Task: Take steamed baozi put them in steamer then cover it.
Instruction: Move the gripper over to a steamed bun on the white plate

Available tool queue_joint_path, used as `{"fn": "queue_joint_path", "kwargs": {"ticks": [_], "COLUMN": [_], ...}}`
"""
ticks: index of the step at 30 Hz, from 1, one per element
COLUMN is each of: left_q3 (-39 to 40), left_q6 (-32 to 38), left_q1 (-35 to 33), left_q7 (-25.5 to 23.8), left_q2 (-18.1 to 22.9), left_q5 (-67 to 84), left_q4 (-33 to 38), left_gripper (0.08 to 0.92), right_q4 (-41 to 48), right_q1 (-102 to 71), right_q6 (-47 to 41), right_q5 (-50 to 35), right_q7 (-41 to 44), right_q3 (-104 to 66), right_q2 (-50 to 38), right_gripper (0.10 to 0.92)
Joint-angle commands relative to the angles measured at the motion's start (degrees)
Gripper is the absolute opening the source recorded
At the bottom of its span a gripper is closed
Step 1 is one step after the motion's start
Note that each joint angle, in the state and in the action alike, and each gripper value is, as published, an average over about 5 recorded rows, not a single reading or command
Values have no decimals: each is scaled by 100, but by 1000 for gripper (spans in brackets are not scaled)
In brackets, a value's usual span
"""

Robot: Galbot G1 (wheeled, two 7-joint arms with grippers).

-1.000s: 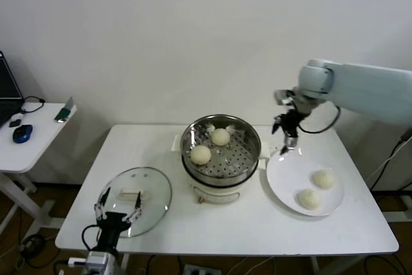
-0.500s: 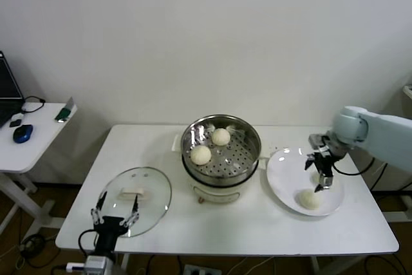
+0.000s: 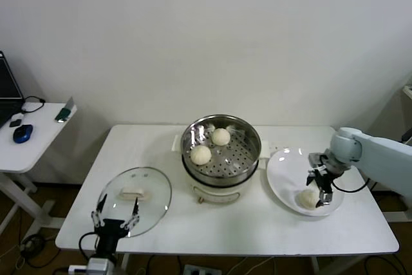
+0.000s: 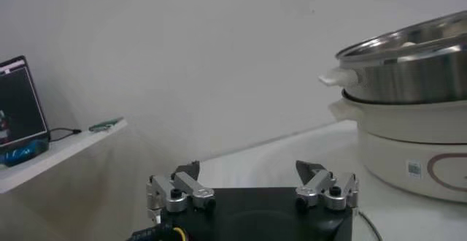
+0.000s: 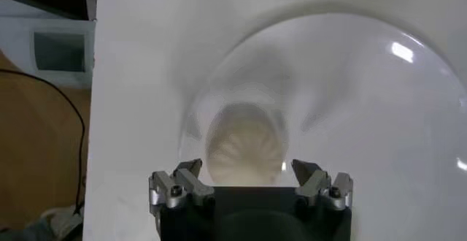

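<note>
The steamer (image 3: 244,159) stands mid-table on its white pot base (image 3: 215,191), uncovered, with two steamed baozi (image 3: 221,136) (image 3: 201,154) inside. To its right, a white plate (image 3: 283,175) carries a baozi (image 3: 307,199). My right gripper (image 3: 322,192) is down over that plate, open. In the right wrist view a baozi (image 5: 244,142) lies between the spread fingertips of the right gripper (image 5: 246,169), untouched. The cover (image 3: 151,188), with its white handle (image 3: 132,192), lies flat at the front left. My left gripper (image 3: 116,214) (image 4: 248,180) waits open by the cover's front rim.
The steamer (image 4: 408,52) and its pot base (image 4: 416,147) loom ahead in the left wrist view. A side table (image 3: 38,136) at the far left holds a mouse (image 3: 22,133) and a laptop. The plate (image 5: 365,111) sits near the table's right edge.
My right arm swung from beside the steamer over to the plate and came down over a baozi, hiding the second one there. The left gripper sank slightly.
</note>
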State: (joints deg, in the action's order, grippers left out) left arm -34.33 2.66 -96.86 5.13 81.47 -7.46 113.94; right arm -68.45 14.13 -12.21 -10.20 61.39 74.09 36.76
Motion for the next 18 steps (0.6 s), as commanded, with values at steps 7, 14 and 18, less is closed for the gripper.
{"fn": "queue_joint_path", "kwargs": {"ticks": [7, 14, 18], "left_q3": [-6, -3, 3], "left_q6": [8, 7, 9], "left_q1": [-9, -8, -9], "left_q7": [6, 9, 9], "left_q2": [-12, -21, -20], "left_q5": [-26, -26, -25], "left_q4": [-29, -25, -28], "left_gripper": [823, 823, 823], "right_q4": [271, 290, 297], "right_q1": [-397, -327, -280], "right_q6": [54, 86, 112], "right_q5": [218, 236, 245], "right_q7": [84, 140, 153], "right_q3": [-284, -235, -213], "right_q2": [240, 239, 233], "right_gripper": [821, 751, 719]}}
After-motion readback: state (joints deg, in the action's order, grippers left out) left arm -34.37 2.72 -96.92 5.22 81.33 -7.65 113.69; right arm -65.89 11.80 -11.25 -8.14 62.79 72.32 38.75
